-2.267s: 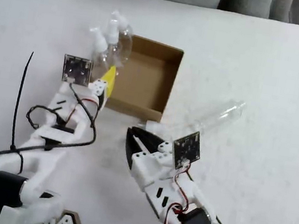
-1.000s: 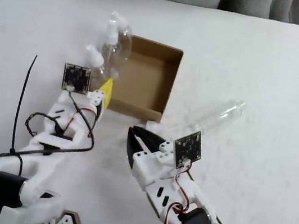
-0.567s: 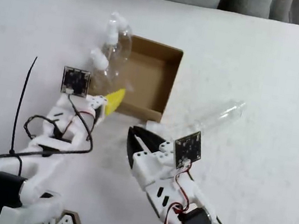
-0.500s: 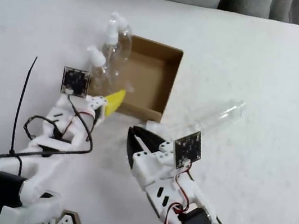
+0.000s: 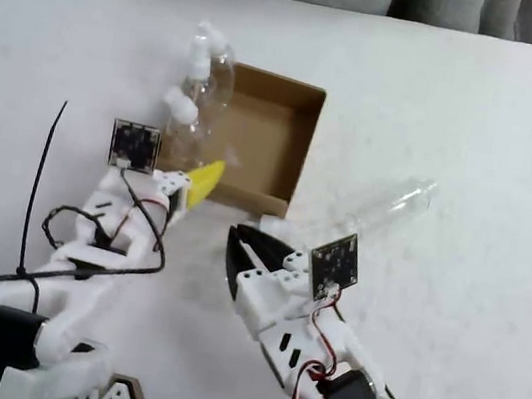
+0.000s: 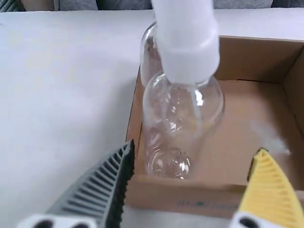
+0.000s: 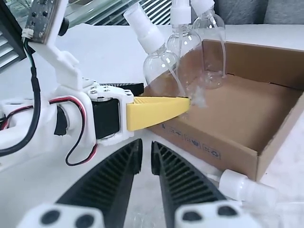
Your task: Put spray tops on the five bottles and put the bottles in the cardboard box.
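The cardboard box (image 5: 307, 145) sits mid-table. Three clear bottles with white spray tops (image 5: 201, 83) crowd its left end. The nearest bottle (image 6: 183, 118) stands inside the box wall (image 6: 190, 199), leaning, its spray top (image 6: 186, 42) close to the left wrist camera. My left gripper (image 6: 194, 149) is open just outside that wall, touching nothing; its yellow finger (image 5: 206, 176) points at the box. My right gripper (image 7: 144, 142) is open and empty beside the box's near corner. Another clear bottle (image 5: 376, 209) lies on the table, its white cap (image 7: 237, 185) near my right gripper.
The left arm's body (image 7: 71, 114) is close in front of my right gripper. The table's far edge (image 5: 376, 15) runs behind the box, with open white table to the right. A black cable (image 5: 39, 174) loops at the far left.
The left gripper drew back from the box's left end and opened, letting go of the bottle, which now leans in the box. The right arm has not moved.
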